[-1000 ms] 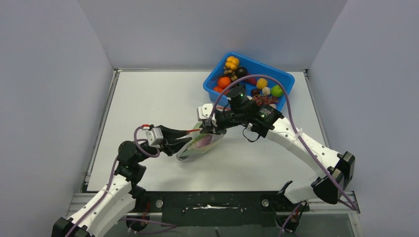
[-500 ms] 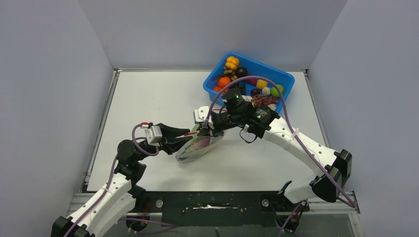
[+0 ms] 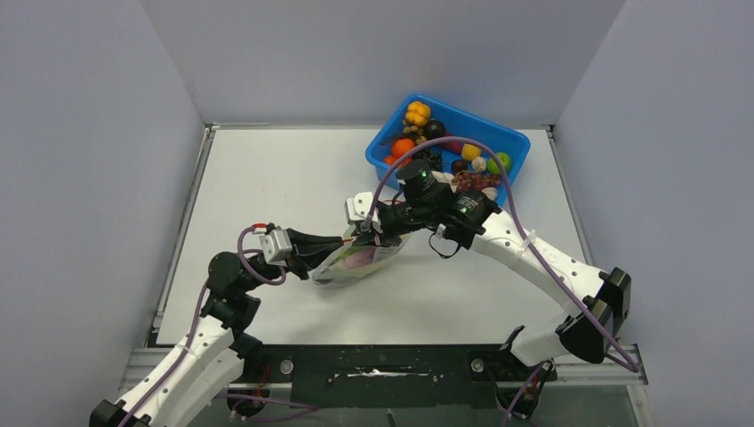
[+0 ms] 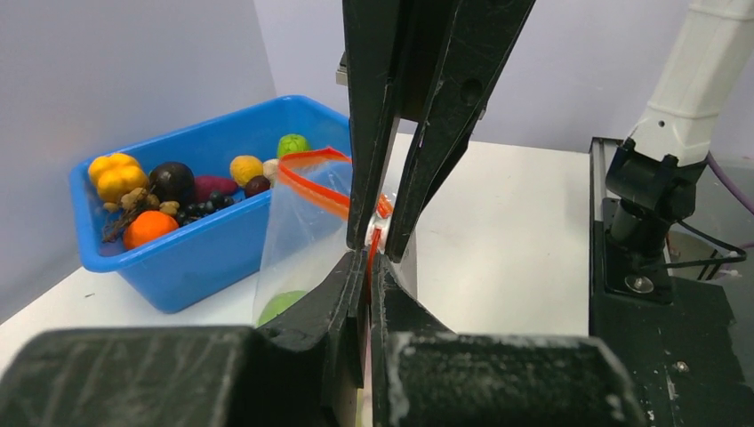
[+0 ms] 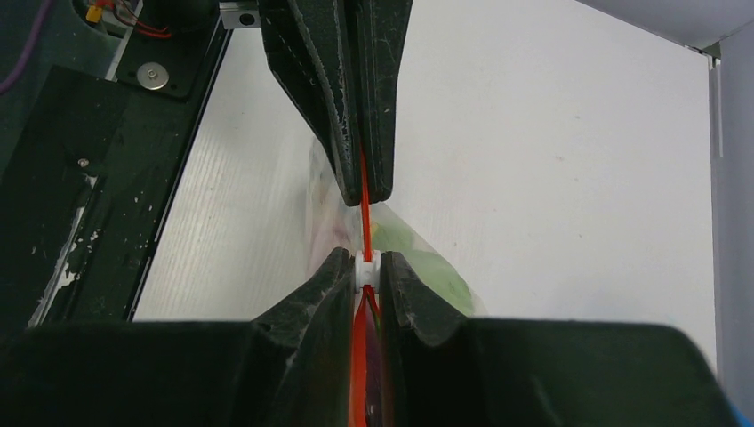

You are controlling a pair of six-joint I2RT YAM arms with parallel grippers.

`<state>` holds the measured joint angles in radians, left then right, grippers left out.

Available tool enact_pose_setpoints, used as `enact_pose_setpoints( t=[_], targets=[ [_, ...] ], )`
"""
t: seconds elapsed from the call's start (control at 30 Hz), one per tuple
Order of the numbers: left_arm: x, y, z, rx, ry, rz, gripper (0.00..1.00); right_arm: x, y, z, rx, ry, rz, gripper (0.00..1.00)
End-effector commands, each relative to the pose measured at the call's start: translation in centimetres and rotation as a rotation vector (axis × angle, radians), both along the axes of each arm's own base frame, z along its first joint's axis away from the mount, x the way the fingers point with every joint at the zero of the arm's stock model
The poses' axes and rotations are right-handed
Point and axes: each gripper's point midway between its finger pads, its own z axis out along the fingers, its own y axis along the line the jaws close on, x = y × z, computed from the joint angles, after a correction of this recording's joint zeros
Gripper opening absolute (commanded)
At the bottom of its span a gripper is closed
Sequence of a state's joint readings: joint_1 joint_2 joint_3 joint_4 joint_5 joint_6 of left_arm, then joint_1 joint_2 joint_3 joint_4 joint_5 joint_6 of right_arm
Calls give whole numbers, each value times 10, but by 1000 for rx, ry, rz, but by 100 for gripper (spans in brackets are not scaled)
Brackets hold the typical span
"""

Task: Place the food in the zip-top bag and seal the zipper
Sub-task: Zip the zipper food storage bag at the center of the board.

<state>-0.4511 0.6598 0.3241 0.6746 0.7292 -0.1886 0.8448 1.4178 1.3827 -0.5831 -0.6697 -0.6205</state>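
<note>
The clear zip-top bag (image 3: 360, 260) hangs just above the table's middle, held between both grippers. Green food (image 4: 280, 307) and a purplish piece (image 3: 363, 258) show through its plastic. My left gripper (image 4: 366, 262) is shut on the near end of the red-orange zipper (image 5: 364, 222). My right gripper (image 5: 366, 267) is shut on the zipper's white slider (image 5: 366, 272), a short way along the strip from the left fingertips. Beyond the slider the zipper (image 4: 311, 189) gapes in a loop. In the top view the left gripper (image 3: 342, 240) and right gripper (image 3: 366, 233) nearly meet.
A blue bin (image 3: 381, 147) with several toy fruits and vegetables stands at the back right, just behind the right arm's wrist. The black base plate (image 4: 658, 294) of the right arm runs along the near edge of the table.
My left gripper has closed on the zipper strip. The right gripper has barely moved, and the bag shifted slightly with it.
</note>
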Motion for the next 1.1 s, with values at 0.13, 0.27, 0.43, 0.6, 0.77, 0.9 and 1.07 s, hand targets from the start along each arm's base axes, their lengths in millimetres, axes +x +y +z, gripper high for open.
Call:
enact_pose_setpoints(
  t=[0.13, 0.27, 0.43, 0.6, 0.77, 0.9, 1.07],
  targets=[
    [23, 36, 46, 68, -140, 295, 0, 20, -30, 26, -3, -88, -126, 1],
    [33, 51, 48, 102, -139, 397, 0, 27, -46, 26, -21, -105, -185, 1],
    [34, 58, 50, 104, -140, 441, 0, 29, -64, 28, -40, -110, -248, 1],
    [34, 60, 47, 129, -138, 447, 0, 27, -75, 26, -39, -95, -283, 1],
    [38, 65, 49, 135, -139, 483, 0, 25, -86, 25, -46, -90, -315, 1],
    [41, 69, 48, 147, -130, 510, 0, 25, -95, 24, -54, -90, -345, 1],
    [46, 75, 47, 154, -119, 551, 0, 22, -101, 22, -53, -81, -363, 1]
  ],
)
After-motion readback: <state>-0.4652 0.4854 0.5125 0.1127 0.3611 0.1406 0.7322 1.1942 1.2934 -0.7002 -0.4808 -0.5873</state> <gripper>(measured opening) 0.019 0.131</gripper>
